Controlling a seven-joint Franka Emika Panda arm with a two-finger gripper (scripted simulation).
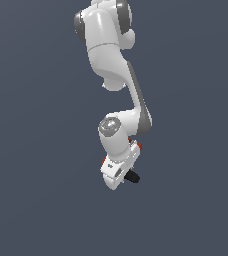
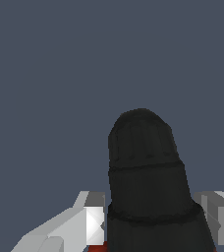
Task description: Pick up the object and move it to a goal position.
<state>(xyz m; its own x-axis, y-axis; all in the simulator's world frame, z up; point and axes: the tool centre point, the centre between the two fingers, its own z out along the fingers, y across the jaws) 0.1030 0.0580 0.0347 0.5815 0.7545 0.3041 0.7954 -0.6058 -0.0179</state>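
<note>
In the exterior view the drill shows only in parts behind my white hand: its black chuck tip (image 1: 133, 176) sticks out toward the exterior view's right, and bits of red-orange body (image 1: 139, 145) show at the hand's edges. My gripper (image 1: 122, 172) sits over it. In the wrist view the black chuck (image 2: 146, 182) fills the space between my two fingers (image 2: 92, 219), which press against its sides; a sliver of red body (image 2: 98, 246) shows beside it. The gripper (image 2: 153, 221) is shut on the drill.
A plain dark grey-blue surface (image 1: 36, 175) surrounds the arm in both views. The white arm links (image 1: 108, 50) rise above the hand in the exterior view. No goal marker shows.
</note>
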